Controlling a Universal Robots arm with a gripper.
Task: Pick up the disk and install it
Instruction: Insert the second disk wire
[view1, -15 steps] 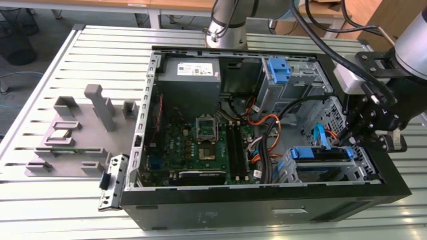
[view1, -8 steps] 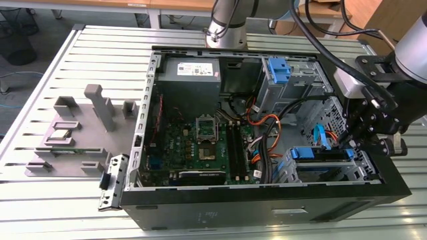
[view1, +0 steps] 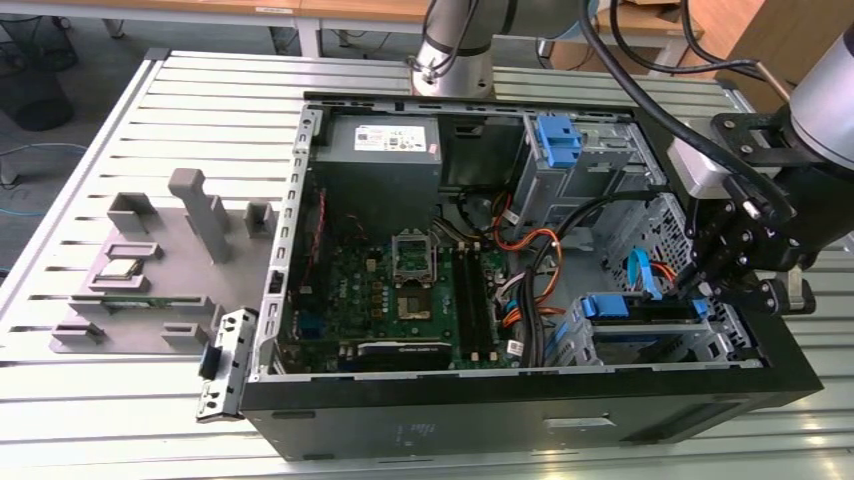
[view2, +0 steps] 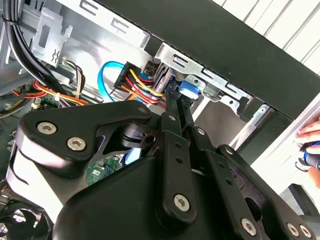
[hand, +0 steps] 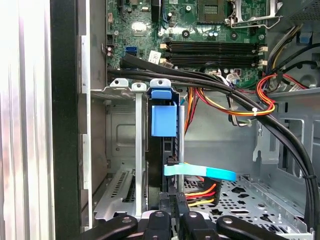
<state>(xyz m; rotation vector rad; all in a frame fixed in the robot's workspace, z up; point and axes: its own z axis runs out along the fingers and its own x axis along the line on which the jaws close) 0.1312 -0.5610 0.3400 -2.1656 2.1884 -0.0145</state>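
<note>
Inside the open black computer case (view1: 534, 410), which lies on its side on the slatted grey metal bench (view1: 120, 130), the black pincer (view1: 703, 290) reaches down at the exterior view's right, close to the grey metal drive cage (view1: 727, 345) in the lower corner of the case. The disk (hand: 163, 120), a flat hard drive in a blue plastic carrier with end tabs, stands on edge in a slot of this cage; in the first wrist view its blue tab is seen between the thin metal rails, with black cables crossing just beside it. In the second wrist view the two slim black fingers (view2: 172, 107) lie close together and their tips touch the blue end of the carrier, so the pincer seems shut against the disk's carrier, not clenched on the disk, although the contact itself is partly hidden. A light blue flat cable (hand: 200, 172) and a bundle of red, yellow and orange wires (view2: 142, 87) pass near the fingers. The green motherboard (view1: 400, 290) fills the middle of the case. A second blue plastic bracket (view1: 557, 140) sits on the upper cage, well apart from the pincer. On the bench, at the exterior view's left, stands a grey holder with upright blocks (view1: 147, 260).
</note>
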